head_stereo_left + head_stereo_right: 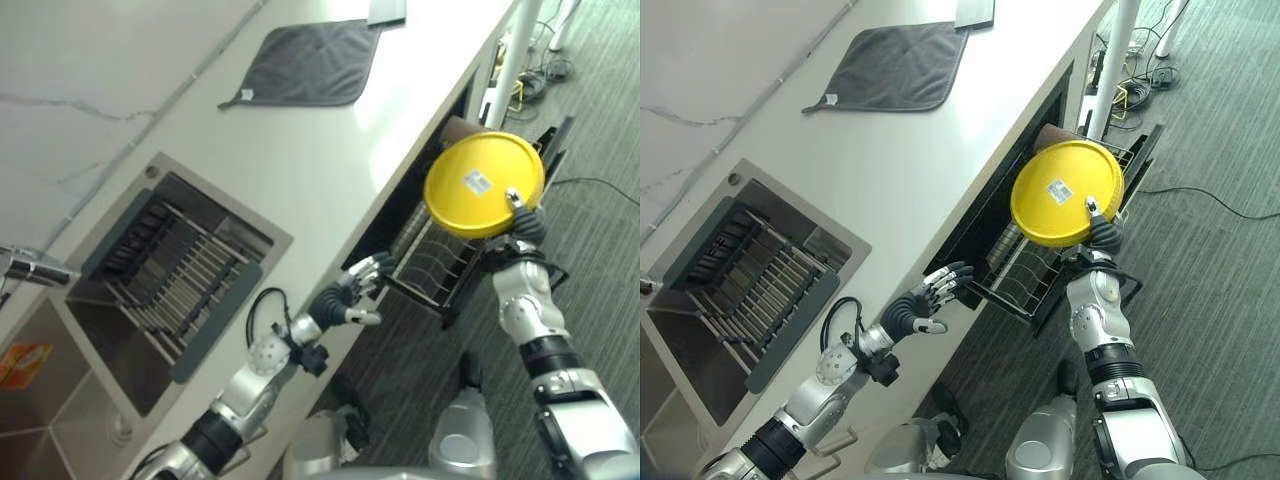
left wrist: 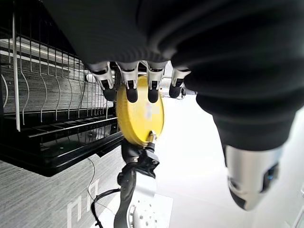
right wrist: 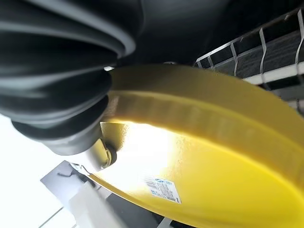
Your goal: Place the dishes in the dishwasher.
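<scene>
A round yellow plate (image 1: 483, 183) with a small label on its underside is held tilted above the pulled-out wire dishwasher rack (image 1: 432, 268). My right hand (image 1: 524, 222) is shut on the plate's lower rim; a thumb tip shows on the yellow face. In the right wrist view the plate (image 3: 199, 161) is held clear above the rack's wire tines (image 3: 266, 42). My left hand (image 1: 350, 296) hovers open at the counter's front edge, left of the rack, fingers spread and touching nothing. The left wrist view shows the plate (image 2: 140, 114) beyond those fingers (image 2: 132, 88).
The dishwasher opening (image 1: 420, 165) sits under the white counter (image 1: 330, 150). A grey cloth (image 1: 310, 62) lies on the counter at the back. A sink (image 1: 170, 265) with a slatted drying rack is set in the counter on the left. Grey carpet (image 1: 590, 150) lies to the right.
</scene>
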Tool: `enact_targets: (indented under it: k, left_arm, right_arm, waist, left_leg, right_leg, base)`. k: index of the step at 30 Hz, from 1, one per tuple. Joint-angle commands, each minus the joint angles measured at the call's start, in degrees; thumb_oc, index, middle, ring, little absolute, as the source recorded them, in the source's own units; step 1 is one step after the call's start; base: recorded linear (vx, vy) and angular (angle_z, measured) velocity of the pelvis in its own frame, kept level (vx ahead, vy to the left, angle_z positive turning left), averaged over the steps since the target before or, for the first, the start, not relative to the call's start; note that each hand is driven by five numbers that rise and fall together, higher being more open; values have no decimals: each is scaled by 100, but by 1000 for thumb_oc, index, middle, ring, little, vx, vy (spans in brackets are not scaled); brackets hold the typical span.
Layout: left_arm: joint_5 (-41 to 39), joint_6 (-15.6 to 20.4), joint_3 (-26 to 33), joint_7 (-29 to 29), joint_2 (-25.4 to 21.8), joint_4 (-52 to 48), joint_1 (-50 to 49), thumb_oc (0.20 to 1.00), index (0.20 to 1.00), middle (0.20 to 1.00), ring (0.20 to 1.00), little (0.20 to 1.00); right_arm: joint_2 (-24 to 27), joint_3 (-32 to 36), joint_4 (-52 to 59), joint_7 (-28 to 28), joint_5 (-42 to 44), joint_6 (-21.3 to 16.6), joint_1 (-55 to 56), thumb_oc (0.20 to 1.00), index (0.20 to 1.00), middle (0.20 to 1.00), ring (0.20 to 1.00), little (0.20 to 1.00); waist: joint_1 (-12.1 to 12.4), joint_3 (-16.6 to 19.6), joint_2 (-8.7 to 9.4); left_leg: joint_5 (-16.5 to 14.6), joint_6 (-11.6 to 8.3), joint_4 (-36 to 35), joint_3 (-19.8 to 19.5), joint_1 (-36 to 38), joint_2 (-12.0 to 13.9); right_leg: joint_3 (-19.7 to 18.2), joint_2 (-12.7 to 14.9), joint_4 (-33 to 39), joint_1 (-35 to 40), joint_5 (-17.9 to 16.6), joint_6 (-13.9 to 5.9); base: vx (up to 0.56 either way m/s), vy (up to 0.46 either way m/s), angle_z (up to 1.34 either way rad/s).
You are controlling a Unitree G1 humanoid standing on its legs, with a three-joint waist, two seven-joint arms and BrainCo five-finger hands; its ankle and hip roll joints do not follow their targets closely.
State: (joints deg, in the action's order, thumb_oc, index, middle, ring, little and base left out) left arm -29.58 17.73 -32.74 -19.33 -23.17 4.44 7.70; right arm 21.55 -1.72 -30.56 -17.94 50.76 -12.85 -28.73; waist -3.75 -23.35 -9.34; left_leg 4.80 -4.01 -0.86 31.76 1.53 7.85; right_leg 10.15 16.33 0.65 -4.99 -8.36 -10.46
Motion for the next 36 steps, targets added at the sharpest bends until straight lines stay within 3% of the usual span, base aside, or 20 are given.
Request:
enact_targets:
  k: [1, 5, 7, 9, 12, 15, 18, 21, 22, 26, 28, 29, 33, 36]
  left_arm:
    - [499, -267, -434, -36, 163, 1043, 119, 1000, 1000, 1000, 1000, 1000]
    - [1263, -489, -842, 19, 350, 2051, 103, 1000, 1000, 1000, 1000, 1000]
    - [1803, -748, -966, 482, 541, 2888, 67, 1000, 1000, 1000, 1000, 1000]
    - [1970, -1038, -903, 650, 784, 3752, 36, 1000, 1000, 1000, 1000, 1000]
    - [1920, -1402, -747, 739, 986, 4341, -2, 1000, 1000, 1000, 1000, 1000]
    - [2387, -1678, -515, 1004, 1125, 5056, 45, 1000, 1000, 1000, 1000, 1000]
    - [2965, -2448, -402, 1453, 1198, 5604, 152, 1000, 1000, 1000, 1000, 1000]
    - [2990, -2598, -132, 1788, 1299, 6022, 209, 1000, 1000, 1000, 1000, 1000]
    - [2795, -2744, 89, 2091, 1307, 6177, 257, 1000, 1000, 1000, 1000, 1000]
    - [2134, -2908, 529, 2446, 1212, 6378, 381, 1000, 1000, 1000, 1000, 1000]
    - [918, -3166, 1082, 2584, 1173, 6582, 335, 1000, 1000, 1000, 1000, 1000]
    - [764, -3219, 1190, 2607, 1157, 6606, 325, 1000, 1000, 1000, 1000, 1000]
    - [662, -3336, 1632, 2355, 1006, 6633, 225, 1000, 1000, 1000, 1000, 1000]
    - [712, -3493, 1751, 2210, 889, 6536, 158, 1000, 1000, 1000, 1000, 1000]
  right_arm:
    - [-166, 97, 335, 139, 64, -205, -680, 200, 200, 200, 200, 200]
    - [-127, -109, 93, 321, -38, -219, -876, 200, 200, 200, 200, 200]
    - [-191, -248, 30, 419, -101, -209, -930, 200, 200, 200, 200, 200]
    - [-254, -356, -16, 411, -192, -170, -1026, 200, 200, 200, 200, 200]
    - [-264, -366, -100, 412, -248, -119, -1120, 200, 200, 200, 200, 200]
    - [-283, -353, -212, 370, -268, -79, -1265, 200, 200, 200, 200, 200]
    - [-287, -370, -355, 320, -346, -40, -1483, 200, 200, 200, 200, 200]
    - [-282, -493, -454, 335, -461, 78, -1675, 200, 200, 200, 200, 200]
    - [-306, -618, -438, 308, -615, 183, -1787, 200, 200, 200, 200, 200]
    - [-371, -846, -484, 54, -932, 207, -1938, 200, 200, 200, 200, 200]
    - [-278, -947, -653, -182, -1729, 165, -2127, 200, 200, 200, 200, 200]
    - [-249, -979, -694, -221, -1998, 159, -2183, 200, 200, 200, 200, 200]
    - [291, -1408, -988, -317, -4137, 33, -2640, 200, 200, 200, 200, 200]
    - [838, -1829, -1086, -230, -4835, 113, -2871, 200, 200, 200, 200, 200]
  waist:
    - [38, 27, 204]
    - [-38, -137, 174]
    - [-86, -196, 191]
    - [-91, -249, 225]
    - [-55, -282, 235]
    - [30, -314, 275]
    - [135, -358, 298]
    - [208, -393, 316]
    - [267, -414, 348]
    - [403, -477, 394]
    - [518, -566, 358]
    - [543, -587, 351]
    - [776, -645, 313]
    - [941, -645, 350]
  left_leg:
    - [-1332, 164, 1061, -804, -122, -6]
    - [-1285, 113, 1106, -803, -246, 16]
    - [-1239, 78, 1072, -802, -269, 24]
    - [-1163, 30, 1049, -823, -328, 83]
    - [-1046, -28, 955, -860, -376, 151]
    - [-852, -127, 759, -939, -435, 266]
    - [-641, -240, 629, -1075, -552, 398]
    - [-416, -365, 473, -1132, -616, 557]
    - [-284, -440, 435, -1184, -692, 659]
    - [-249, -461, 617, -1364, -913, 709]
    - [-227, -445, 677, -1464, -1065, 703]
    - [-220, -445, 685, -1485, -1097, 702]
    - [-243, -404, 861, -1656, -1460, 688]
    - [-407, -375, 1149, -1818, -1753, 699]
  right_leg:
    - [527, -21, -941, -593, 701, 253]
    - [458, -65, -1008, -737, 739, 285]
    - [423, -79, -1050, -816, 759, 290]
    - [396, -84, -1121, -898, 795, 301]
    - [414, -107, -1142, -929, 828, 319]
    - [465, -169, -1139, -958, 864, 337]
    - [531, -230, -1142, -986, 897, 348]
    - [625, -282, -1089, -950, 916, 371]
    - [679, -308, -1058, -937, 914, 392]
    - [760, -263, -1146, -1009, 925, 409]
    - [803, -182, -1266, -1144, 942, 398]
    - [809, -168, -1291, -1174, 946, 392]
    - [896, -8, -1592, -1517, 999, 384]
    - [914, 120, -2245, -1835, 1324, 367]
  base:
    - [-87, 6, 1]
    - [-19, 48, -4]
    - [34, 59, -21]
    - [15, 15, -5]
    - [0, 0, 0]
    - [-42, -66, 4]
    - [-40, -61, 13]
    - [-21, -9, 21]
    - [0, -1, 10]
    - [17, 22, 12]
    - [20, 80, 7]
    - [-6, 53, 14]
    - [16, 30, 25]
    - [3, -2, 15]
